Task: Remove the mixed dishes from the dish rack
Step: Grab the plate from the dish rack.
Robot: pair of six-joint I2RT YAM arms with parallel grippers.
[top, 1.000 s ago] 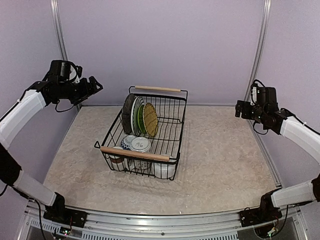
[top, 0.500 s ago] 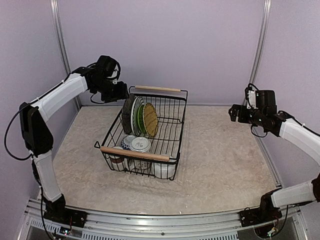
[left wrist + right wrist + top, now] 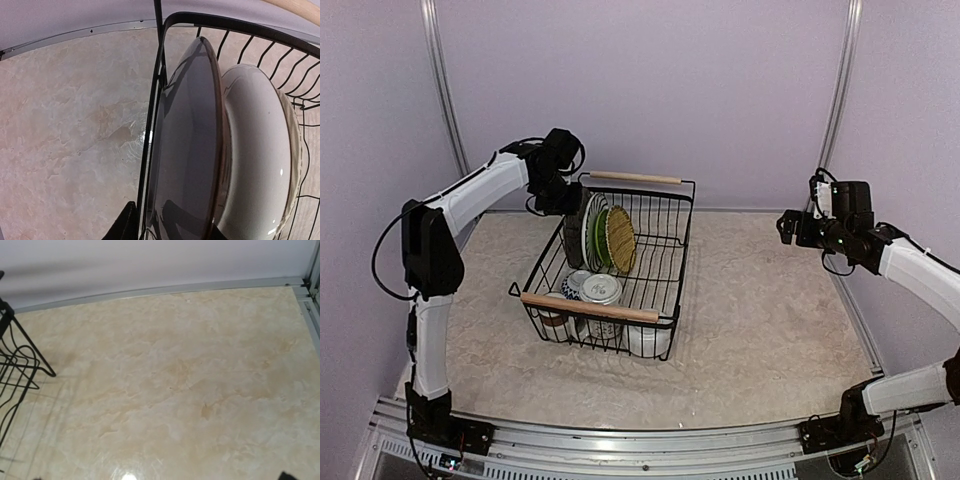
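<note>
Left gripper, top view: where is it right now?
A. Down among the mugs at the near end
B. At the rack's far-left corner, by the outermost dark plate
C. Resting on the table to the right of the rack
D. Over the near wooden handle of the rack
B: the top view shows the left gripper at the far-left corner of the dish rack, right over the dark plate standing on edge there.
</note>
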